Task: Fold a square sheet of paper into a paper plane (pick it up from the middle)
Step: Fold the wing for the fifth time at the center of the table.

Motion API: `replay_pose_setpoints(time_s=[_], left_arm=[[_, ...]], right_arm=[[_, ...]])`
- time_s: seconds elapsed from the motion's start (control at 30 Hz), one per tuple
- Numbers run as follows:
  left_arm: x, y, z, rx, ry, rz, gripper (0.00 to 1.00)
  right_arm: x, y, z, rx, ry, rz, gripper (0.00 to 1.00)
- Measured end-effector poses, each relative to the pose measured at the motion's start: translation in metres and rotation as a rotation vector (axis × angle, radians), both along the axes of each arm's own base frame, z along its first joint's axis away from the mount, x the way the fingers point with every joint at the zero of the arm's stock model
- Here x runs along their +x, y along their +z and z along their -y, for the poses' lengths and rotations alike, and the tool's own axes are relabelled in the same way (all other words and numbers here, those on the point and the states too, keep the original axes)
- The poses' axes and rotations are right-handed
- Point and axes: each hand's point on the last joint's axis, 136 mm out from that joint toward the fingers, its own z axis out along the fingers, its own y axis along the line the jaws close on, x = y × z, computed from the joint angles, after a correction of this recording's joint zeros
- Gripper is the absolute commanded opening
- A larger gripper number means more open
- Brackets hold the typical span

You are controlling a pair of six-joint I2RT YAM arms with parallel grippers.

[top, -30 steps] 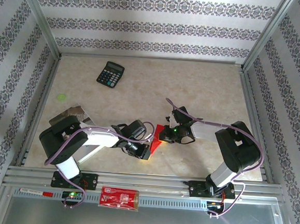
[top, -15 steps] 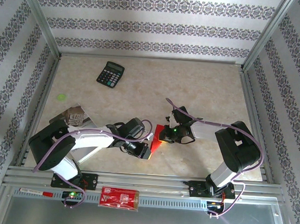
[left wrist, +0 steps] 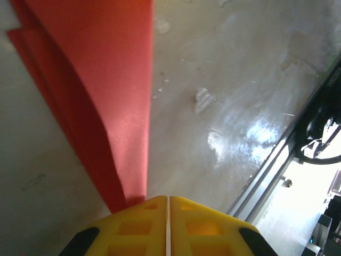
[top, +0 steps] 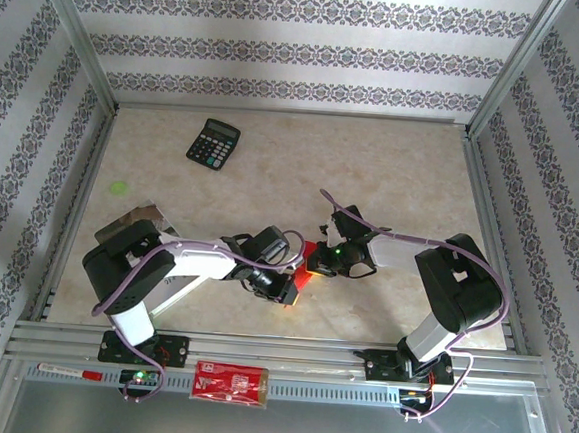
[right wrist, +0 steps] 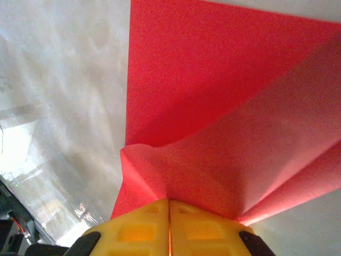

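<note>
The right gripper (right wrist: 169, 201) is clenched on the red paper (right wrist: 213, 96). In its wrist view the yellow fingers (right wrist: 133, 229) meet along a thin seam, and the sheet comes straight out of that seam, with creases fanning away from the tips. Ahead of the fingers the paper spreads into a wide flat panel, and a second flap slopes off to the right. A small crumpled corner sits just left of the tips.

The left gripper (left wrist: 168, 200) also has its fingers pressed together, with no gap at the seam. A long strip of the same paper (left wrist: 106, 80) runs away ahead and to the left, one layer lifted above another. Its narrow end disappears at the tip of the left finger (left wrist: 133, 226) rather than at the seam (I cannot tell whether it is pinched there or only touched).

From above, the left gripper (top: 289, 295) and the right gripper (top: 316, 267) sit close together with the paper (top: 304, 268) between them, low over the table (top: 393, 175). A black calculator (top: 213, 142) lies well beyond the left gripper, towards the far edge. A red printed packet (top: 231, 382) lies behind both grippers, on the front rail between the arm bases.
</note>
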Motion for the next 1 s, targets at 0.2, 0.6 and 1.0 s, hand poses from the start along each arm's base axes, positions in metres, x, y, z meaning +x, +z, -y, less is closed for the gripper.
replay_pose_setpoints(time_s=[0.2, 0.6, 1.0], left_arm=[[0.005, -0.003, -0.001, -0.013, 0.012, -0.004, 0.06], [0.005, -0.008, -0.003, -0.082, 0.053, -0.062, 0.0], [0.006, -0.008, -0.004, -0.125, 0.088, -0.094, 0.0]], right_arm=[[0.0, 0.0, 0.0, 0.0, 0.0, 0.0, 0.08], [0.0, 0.001, 0.0, -0.001, 0.0, -0.003, 0.11], [0.006, 0.038, -0.005, 0.075, -0.029, 0.079, 0.13]])
